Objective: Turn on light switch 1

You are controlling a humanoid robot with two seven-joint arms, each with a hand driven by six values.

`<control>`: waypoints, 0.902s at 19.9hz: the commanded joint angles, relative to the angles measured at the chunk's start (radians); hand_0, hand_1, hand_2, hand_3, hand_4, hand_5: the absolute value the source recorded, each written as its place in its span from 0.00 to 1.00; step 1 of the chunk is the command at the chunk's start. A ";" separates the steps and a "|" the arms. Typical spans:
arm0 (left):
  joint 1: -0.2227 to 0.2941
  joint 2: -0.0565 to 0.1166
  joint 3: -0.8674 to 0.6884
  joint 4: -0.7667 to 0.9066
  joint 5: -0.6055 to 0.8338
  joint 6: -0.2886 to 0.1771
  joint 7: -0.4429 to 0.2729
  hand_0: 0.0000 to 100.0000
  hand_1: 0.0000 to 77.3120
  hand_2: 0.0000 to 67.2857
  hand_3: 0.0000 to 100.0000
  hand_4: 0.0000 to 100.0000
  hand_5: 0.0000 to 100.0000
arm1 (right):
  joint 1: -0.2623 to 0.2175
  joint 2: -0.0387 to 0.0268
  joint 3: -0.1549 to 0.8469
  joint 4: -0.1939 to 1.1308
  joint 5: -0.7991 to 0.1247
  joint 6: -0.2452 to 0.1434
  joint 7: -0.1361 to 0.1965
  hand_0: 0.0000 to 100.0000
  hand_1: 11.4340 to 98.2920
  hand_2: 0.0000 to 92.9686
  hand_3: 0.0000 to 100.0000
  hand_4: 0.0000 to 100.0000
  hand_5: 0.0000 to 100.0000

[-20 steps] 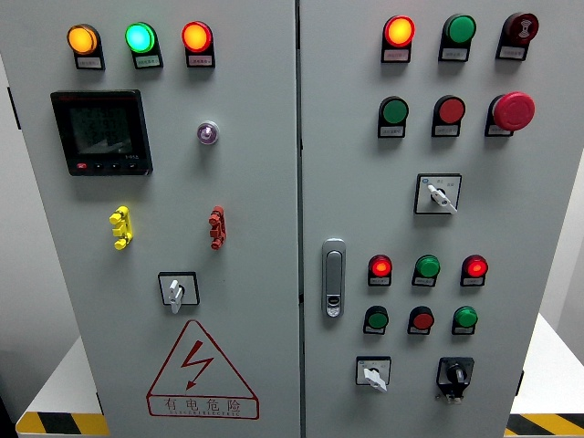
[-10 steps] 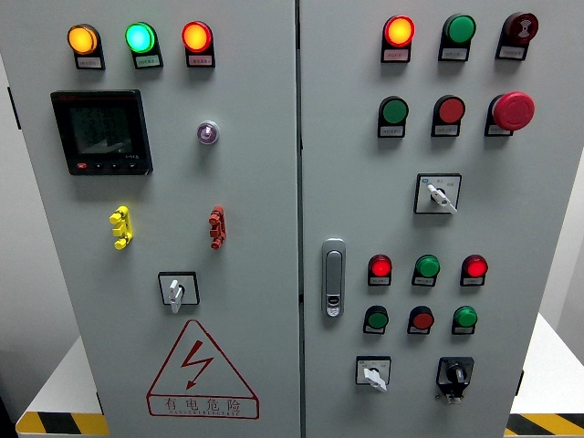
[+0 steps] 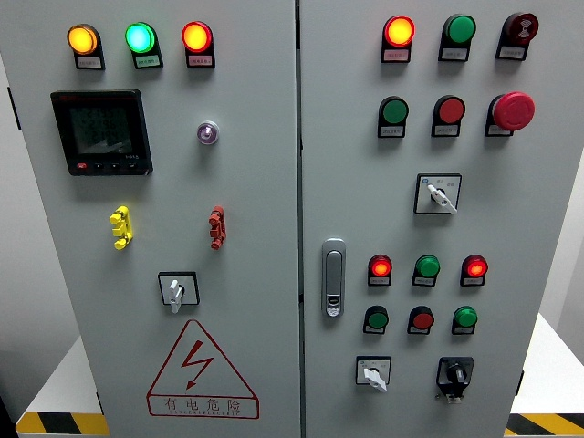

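I see the grey cabinet [image 3: 255, 182] with its lit orange lamp [image 3: 82, 39]; neither hand shows, so their fingers' state I cannot tell.

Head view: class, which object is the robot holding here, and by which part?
Nothing can be seen held: neither hand is in view, only the control cabinet with its lamps and switches.

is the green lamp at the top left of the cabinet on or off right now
On. The green lamp glows bright, like the amber lamp and red lamp beside it.
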 commanded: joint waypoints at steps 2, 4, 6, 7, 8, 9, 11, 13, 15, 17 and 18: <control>0.000 -0.002 -0.364 -0.004 0.343 -0.008 -0.001 0.00 0.00 0.00 0.00 0.00 0.00 | 0.000 0.0004 -0.001 0.000 0.000 0.001 0.000 0.00 0.10 0.00 0.20 0.19 0.10; 0.000 -0.004 -0.528 -0.006 0.526 -0.008 -0.004 0.00 0.00 0.00 0.00 0.00 0.00 | 0.000 -0.0011 0.001 0.000 0.000 0.000 0.000 0.00 0.09 0.00 0.20 0.19 0.10; 0.000 -0.004 -0.659 -0.017 0.652 -0.008 -0.021 0.00 0.00 0.00 0.00 0.00 0.00 | 0.000 0.0004 -0.001 0.000 0.000 0.001 0.000 0.00 0.09 0.00 0.20 0.19 0.10; 0.000 -0.004 -0.716 -0.030 0.700 -0.010 -0.042 0.00 0.00 0.00 0.00 0.00 0.00 | 0.000 -0.0011 -0.001 0.000 0.000 0.001 0.000 0.00 0.09 0.00 0.20 0.19 0.10; 0.000 -0.004 -0.727 -0.040 0.721 -0.010 -0.065 0.00 0.00 0.00 0.00 0.00 0.00 | 0.000 -0.0012 0.001 0.000 0.000 0.001 0.000 0.00 0.09 0.00 0.20 0.19 0.10; 0.000 -0.004 -0.724 -0.047 0.725 -0.010 -0.096 0.00 0.00 0.00 0.00 0.00 0.00 | 0.000 0.0004 -0.001 0.000 0.000 0.001 0.000 0.00 0.09 0.00 0.20 0.19 0.10; 0.000 -0.004 -0.724 -0.063 0.725 -0.008 -0.145 0.00 0.00 0.00 0.00 0.00 0.00 | 0.000 0.0004 -0.001 0.000 0.000 0.001 0.000 0.00 0.09 0.00 0.20 0.19 0.10; 0.000 -0.004 -0.723 -0.116 0.708 0.000 -0.174 0.00 0.00 0.00 0.00 0.00 0.00 | 0.000 0.0004 0.001 0.000 0.000 0.001 0.000 0.00 0.09 0.00 0.20 0.19 0.10; 0.001 -0.002 -0.718 -0.181 0.676 0.001 -0.190 0.00 0.00 0.00 0.00 0.00 0.00 | 0.000 0.0004 0.001 0.000 0.000 0.001 0.000 0.00 0.09 0.00 0.20 0.19 0.10; 0.000 0.006 -0.712 -0.245 0.595 0.001 -0.193 0.00 0.00 0.00 0.00 0.00 0.00 | 0.000 0.0004 -0.001 0.000 0.000 0.000 0.000 0.00 0.09 0.00 0.20 0.19 0.10; 0.000 0.009 -0.703 -0.286 0.546 0.001 -0.193 0.00 0.02 0.00 0.00 0.00 0.00 | 0.000 0.0004 -0.001 0.000 0.000 0.000 0.000 0.00 0.09 0.00 0.20 0.19 0.10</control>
